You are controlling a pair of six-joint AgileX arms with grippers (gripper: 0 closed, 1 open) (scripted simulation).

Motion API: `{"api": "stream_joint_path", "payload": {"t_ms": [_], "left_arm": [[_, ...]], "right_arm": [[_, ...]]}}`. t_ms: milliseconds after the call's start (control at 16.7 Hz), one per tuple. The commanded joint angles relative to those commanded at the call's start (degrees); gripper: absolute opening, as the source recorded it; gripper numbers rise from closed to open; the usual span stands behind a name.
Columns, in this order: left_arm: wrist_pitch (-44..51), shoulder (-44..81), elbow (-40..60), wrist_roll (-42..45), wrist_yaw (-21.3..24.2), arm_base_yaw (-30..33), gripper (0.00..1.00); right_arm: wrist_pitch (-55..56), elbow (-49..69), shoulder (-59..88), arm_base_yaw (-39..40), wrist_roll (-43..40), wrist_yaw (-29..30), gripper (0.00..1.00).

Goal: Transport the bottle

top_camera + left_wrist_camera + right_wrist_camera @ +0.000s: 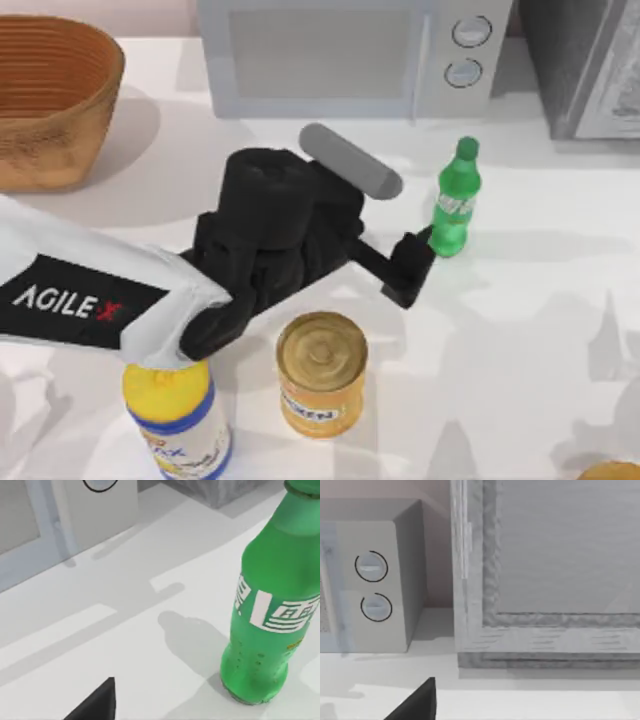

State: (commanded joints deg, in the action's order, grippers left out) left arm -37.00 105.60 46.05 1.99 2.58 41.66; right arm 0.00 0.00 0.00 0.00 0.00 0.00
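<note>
Small green plastic bottle (455,212), see-through, green screw cap, pale label band round the middle. Standing upright on the white table, just beyond the left claw (418,262) tips, seemingly touching one finger, though contact hard to confirm.
</note>
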Motion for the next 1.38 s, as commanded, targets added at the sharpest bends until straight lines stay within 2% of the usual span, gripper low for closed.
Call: {"api": "stream_joint_path", "payload": {"t_ms": [180, 660, 960, 1380], "left_arm": [[-1.7, 4.1, 2.0, -0.1, 0.4, 2.0, 1.0], [-0.6, 4.5, 3.4, -0.2, 0.2, 2.3, 1.0], [1.9, 11.5, 13.0, -0.8, -1.0, 3.9, 1.0], [1.3, 24.9, 25.7, -0.5, 0.1, 3.0, 1.0]], "right_arm": [[0.0, 0.0, 0.0, 0.0, 0.0, 0.0, 1.0], [0.0, 0.0, 0.0, 0.0, 0.0, 0.0, 1.0], [0.0, 0.0, 0.0, 0.0, 0.0, 0.0, 1.0], [0.0, 0.0, 0.0, 0.0, 0.0, 0.0, 1.0]]}}
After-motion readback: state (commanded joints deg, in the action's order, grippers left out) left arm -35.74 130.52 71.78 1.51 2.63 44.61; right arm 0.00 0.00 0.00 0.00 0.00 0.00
